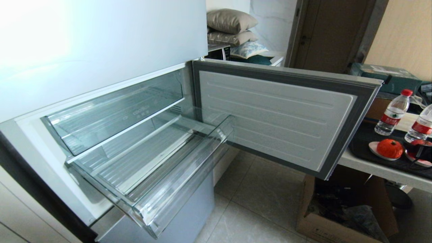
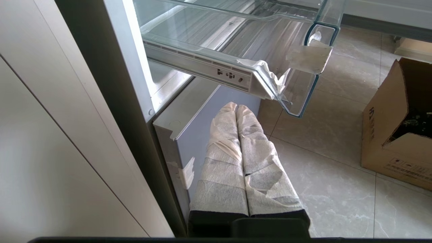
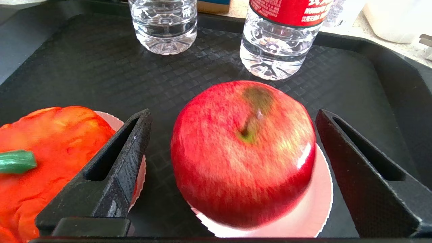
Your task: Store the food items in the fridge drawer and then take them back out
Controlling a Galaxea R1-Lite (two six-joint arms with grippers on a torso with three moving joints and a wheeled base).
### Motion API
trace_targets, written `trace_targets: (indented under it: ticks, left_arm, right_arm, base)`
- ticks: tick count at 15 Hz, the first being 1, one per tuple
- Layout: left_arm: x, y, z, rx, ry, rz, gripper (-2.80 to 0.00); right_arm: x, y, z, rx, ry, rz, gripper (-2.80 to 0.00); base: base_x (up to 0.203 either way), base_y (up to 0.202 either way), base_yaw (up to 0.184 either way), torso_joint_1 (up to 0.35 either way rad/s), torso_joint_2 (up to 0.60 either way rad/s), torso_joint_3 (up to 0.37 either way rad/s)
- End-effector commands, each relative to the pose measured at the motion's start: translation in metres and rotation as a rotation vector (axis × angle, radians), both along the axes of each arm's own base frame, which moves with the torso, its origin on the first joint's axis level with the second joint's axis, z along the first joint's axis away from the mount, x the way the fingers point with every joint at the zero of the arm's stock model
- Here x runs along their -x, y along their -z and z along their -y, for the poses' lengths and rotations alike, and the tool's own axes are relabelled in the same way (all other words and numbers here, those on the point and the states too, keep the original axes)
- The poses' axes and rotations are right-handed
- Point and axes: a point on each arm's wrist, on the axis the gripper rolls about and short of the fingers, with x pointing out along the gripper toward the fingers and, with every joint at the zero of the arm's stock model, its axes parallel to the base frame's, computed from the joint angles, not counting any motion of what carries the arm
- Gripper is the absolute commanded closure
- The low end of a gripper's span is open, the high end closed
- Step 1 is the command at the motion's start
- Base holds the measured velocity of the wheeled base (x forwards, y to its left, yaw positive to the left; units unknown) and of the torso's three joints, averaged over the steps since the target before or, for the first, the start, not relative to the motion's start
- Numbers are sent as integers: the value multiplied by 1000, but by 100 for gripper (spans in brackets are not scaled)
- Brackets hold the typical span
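Observation:
A red apple (image 3: 243, 152) sits on a small pink plate (image 3: 303, 219) on the black tray (image 3: 84, 60). My right gripper (image 3: 233, 113) is open around the apple, one finger on each side, with a gap between each finger and the fruit. Beside it lies the orange-red ribbed food (image 3: 50, 158) (image 1: 389, 148) with a green stem, on its own plate. In the head view the right gripper (image 1: 417, 149) covers most of the apple. The clear fridge drawer (image 1: 152, 168) (image 2: 236, 40) is pulled out and holds nothing. My left gripper (image 2: 236, 108) is shut and parked below it.
The fridge door (image 1: 280, 114) stands open between drawer and table. Two red-labelled water bottles (image 1: 393, 113) (image 1: 420, 125) stand at the tray's back. A clear bin with lettering (image 1: 114, 111) sits above the drawer. A cardboard box (image 1: 337, 216) stands on the floor under the table.

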Motion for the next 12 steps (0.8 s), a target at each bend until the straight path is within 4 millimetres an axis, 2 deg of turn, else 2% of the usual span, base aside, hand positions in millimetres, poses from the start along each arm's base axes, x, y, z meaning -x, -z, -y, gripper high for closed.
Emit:
trace_targets:
  ticks: [1, 12]
  left_arm:
    - [0, 0, 0, 0, 0, -2, 0]
    - [0, 0, 0, 0, 0, 0, 0]
  right_arm:
    - [0, -1, 0, 5, -2, 4, -280]
    - [-1, 6, 2, -5, 0, -5, -280]
  base:
    - [0, 0, 0, 0, 0, 0]
    - [0, 0, 0, 0, 0, 0]
